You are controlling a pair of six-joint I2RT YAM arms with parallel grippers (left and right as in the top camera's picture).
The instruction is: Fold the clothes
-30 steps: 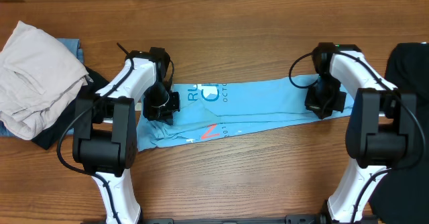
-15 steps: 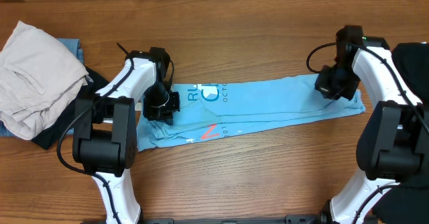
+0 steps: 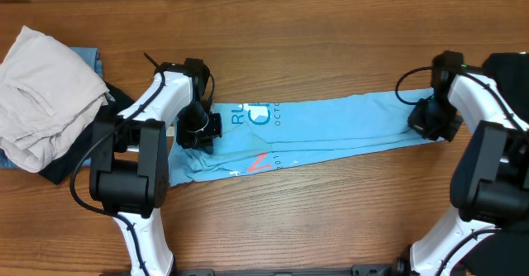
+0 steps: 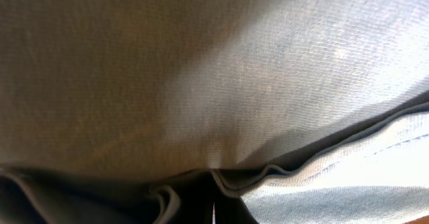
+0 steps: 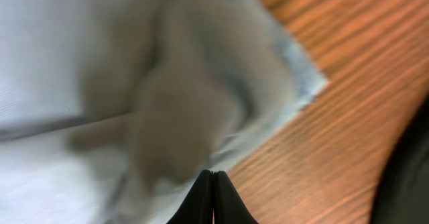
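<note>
The light sky-blue T-shirt (image 3: 331, 127) lies on the table as a long strip, with dark blue lettering and a red-orange mark near its left end. My left gripper (image 3: 198, 131) presses down on the shirt's left end. In the left wrist view the cloth (image 4: 234, 83) fills the frame and bunches into the shut jaws (image 4: 213, 210). My right gripper (image 3: 431, 121) sits on the shirt's right end. In the right wrist view its tips (image 5: 213, 177) are shut together at the shirt's hem (image 5: 134, 83), with no cloth seen between them.
An off-white garment (image 3: 41, 94) is piled at the far left over a blue one (image 3: 89, 59) and a black one (image 3: 58, 170). A black garment (image 3: 504, 78) lies at the right edge. Bare wooden table (image 3: 331, 45) lies behind the shirt.
My right gripper has slid rightward along the shirt to its right end, and the strip lies longer and flatter there. My left gripper has stayed in place.
</note>
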